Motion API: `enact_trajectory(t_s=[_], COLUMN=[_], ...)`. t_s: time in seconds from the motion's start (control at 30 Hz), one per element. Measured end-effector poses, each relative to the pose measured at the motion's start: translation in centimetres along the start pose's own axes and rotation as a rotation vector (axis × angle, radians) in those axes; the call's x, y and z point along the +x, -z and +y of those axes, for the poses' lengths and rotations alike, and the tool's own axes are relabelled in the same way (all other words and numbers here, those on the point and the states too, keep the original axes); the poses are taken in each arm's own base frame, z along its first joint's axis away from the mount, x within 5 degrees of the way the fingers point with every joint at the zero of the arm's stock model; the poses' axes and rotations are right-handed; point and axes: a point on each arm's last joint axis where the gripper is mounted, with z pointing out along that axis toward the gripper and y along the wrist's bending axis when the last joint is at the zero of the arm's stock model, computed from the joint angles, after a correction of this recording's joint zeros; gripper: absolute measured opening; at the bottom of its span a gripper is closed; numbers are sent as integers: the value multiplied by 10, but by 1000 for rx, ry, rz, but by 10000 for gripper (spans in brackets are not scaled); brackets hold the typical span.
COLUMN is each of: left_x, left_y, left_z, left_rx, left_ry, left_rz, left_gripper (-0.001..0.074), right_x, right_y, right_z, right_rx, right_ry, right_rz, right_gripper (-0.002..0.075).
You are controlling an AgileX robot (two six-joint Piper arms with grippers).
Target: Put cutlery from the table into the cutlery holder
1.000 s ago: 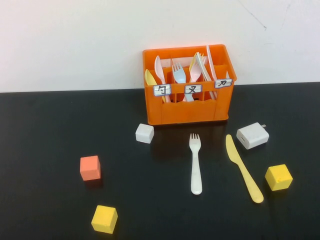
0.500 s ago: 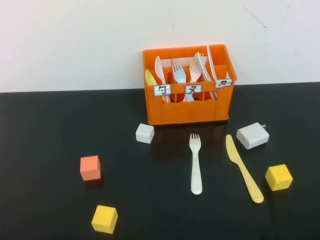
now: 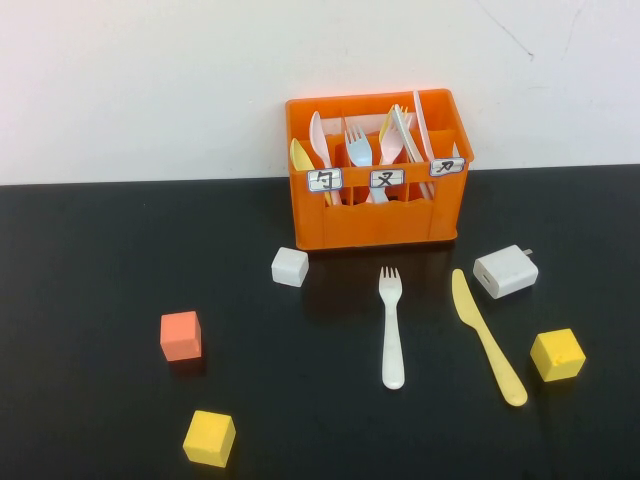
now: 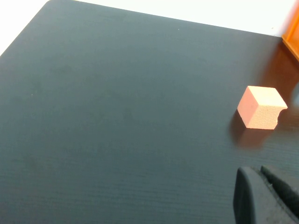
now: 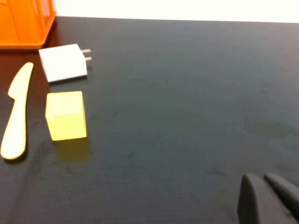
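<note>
A white plastic fork [image 3: 391, 325] lies on the black table [image 3: 100, 250] in front of the orange cutlery holder [image 3: 375, 222], tines toward it. A pale yellow knife [image 3: 486, 335] lies to the fork's right; it also shows in the right wrist view [image 5: 17, 112]. The holder stands at the table's back and holds several utensils. Neither arm shows in the high view. My left gripper [image 4: 256, 175] hovers over bare table, shut and empty, near the orange-pink cube [image 4: 260, 107]. My right gripper [image 5: 259, 180] is shut and empty over bare table, well away from the knife.
A white charger block [image 3: 505, 271] lies right of the knife's blade. A yellow cube [image 3: 557, 354] sits by the knife's handle. A small white cube [image 3: 289, 267], an orange-pink cube [image 3: 181, 335] and another yellow cube [image 3: 209, 438] lie to the left.
</note>
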Motion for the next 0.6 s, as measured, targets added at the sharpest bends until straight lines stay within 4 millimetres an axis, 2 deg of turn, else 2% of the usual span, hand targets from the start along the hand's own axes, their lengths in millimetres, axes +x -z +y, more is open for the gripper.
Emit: enact_trajectory(t_s=[0.6], left_x=[0], left_y=[0], left_z=[0], left_rx=[-2], left_ry=[-5], left_rz=[0], left_gripper=[-1], right_x=[-1], right_y=[0], right_z=[0], right_rx=[2], right_ry=[0], right_rz=[-17], right_gripper=[-2])
